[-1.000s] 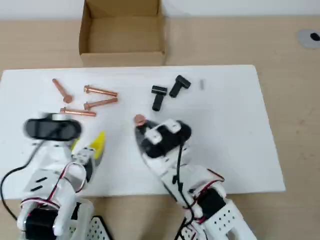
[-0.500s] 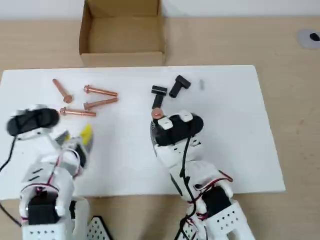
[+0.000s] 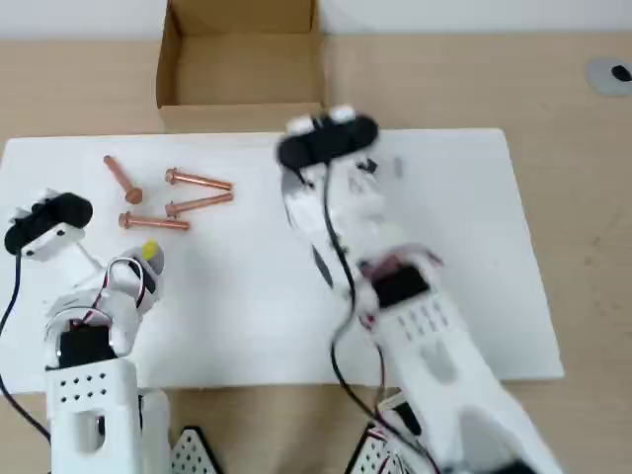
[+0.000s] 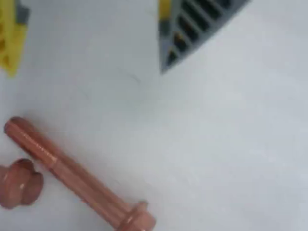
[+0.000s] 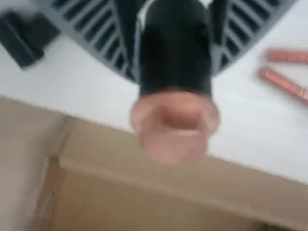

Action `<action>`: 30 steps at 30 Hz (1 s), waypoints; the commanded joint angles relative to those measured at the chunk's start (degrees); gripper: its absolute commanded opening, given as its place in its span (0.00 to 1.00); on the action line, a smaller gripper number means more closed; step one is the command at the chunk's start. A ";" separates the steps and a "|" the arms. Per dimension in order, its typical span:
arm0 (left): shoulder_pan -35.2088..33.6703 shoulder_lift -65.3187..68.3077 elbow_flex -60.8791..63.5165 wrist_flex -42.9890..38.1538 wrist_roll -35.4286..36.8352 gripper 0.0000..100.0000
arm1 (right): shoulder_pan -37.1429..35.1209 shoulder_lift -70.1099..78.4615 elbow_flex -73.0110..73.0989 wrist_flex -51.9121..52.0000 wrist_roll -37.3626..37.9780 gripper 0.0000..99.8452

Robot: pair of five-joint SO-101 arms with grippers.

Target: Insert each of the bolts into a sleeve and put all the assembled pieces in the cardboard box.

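In the right wrist view my right gripper [image 5: 175, 67] is shut on a black sleeve [image 5: 175, 53] with a copper bolt head [image 5: 174, 120] sticking out of its end. This piece hangs just over the front wall of the cardboard box [image 5: 144, 168]. From the high view that arm [image 3: 326, 148] stretches to the box [image 3: 242, 59]. Several loose copper bolts [image 3: 197, 181] lie at the sheet's left. My left gripper [image 3: 148, 253] stands open near them; its wrist view shows one bolt [image 4: 79, 187] and a second bolt's head [image 4: 19, 184] close to its fingers [image 4: 197, 29].
A white sheet [image 3: 474, 296] covers the table's middle. A spare black sleeve [image 5: 21, 36] lies beside the right gripper, and two bolts [image 5: 284, 79] lie farther off. A small grey piece [image 3: 399, 166] rests right of the arm. A grey disc [image 3: 612, 74] sits at far right.
The right arm swung forward from mid-sheet to the box's front wall, carrying the sleeve with its bolt. The left arm drew back to the left.
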 commanded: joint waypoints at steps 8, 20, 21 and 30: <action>0.00 0.84 -3.87 -0.88 -11.52 0.21 | 0.92 36.97 -39.52 -3.96 4.92 0.01; 6.95 0.84 -4.84 -0.70 -16.62 0.21 | 3.30 69.49 -80.48 -2.46 5.45 0.01; 7.21 0.84 -4.84 -0.70 -16.62 0.21 | 3.74 71.87 -83.82 -1.58 5.19 0.01; 7.47 0.84 -4.84 -0.79 -16.70 0.21 | 7.78 92.53 -112.40 5.80 -3.60 0.01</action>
